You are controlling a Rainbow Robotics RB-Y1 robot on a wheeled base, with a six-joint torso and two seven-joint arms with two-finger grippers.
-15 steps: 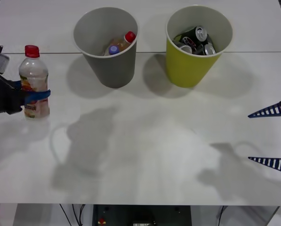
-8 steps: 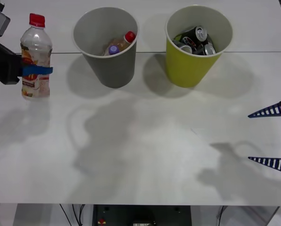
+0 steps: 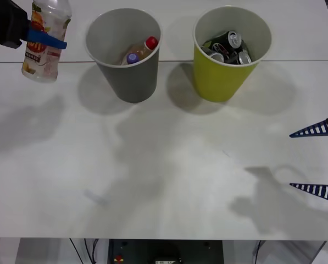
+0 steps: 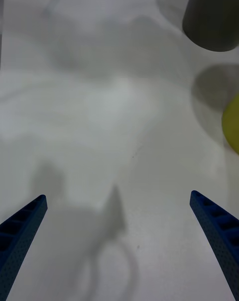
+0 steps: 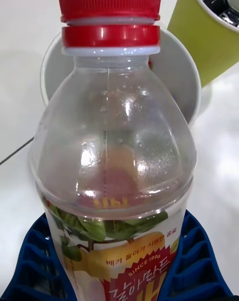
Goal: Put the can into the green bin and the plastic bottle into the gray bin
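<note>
My left gripper (image 3: 43,38) is shut on the plastic bottle (image 3: 44,41) and holds it in the air at the far left, left of the gray bin (image 3: 125,52). The bottle's top is cut off by the picture's edge there; its red cap (image 5: 108,2) and label show close up in the left wrist view, between the blue fingers (image 5: 194,266). The gray bin holds two bottles, one red-capped, one purple-capped. The green bin (image 3: 229,55) to its right holds several cans (image 3: 229,47). My right gripper (image 3: 317,160) stands open at the right edge, with nothing between its fingers.
A seam (image 3: 295,60) runs across the white table behind the bins. The right wrist view looks over bare tabletop (image 4: 114,107) toward the gray bin (image 4: 214,17) and a sliver of the green bin (image 4: 231,124).
My left gripper has lifted the plastic bottle off the table, up and a little toward the gray bin. The right arm has not moved.
</note>
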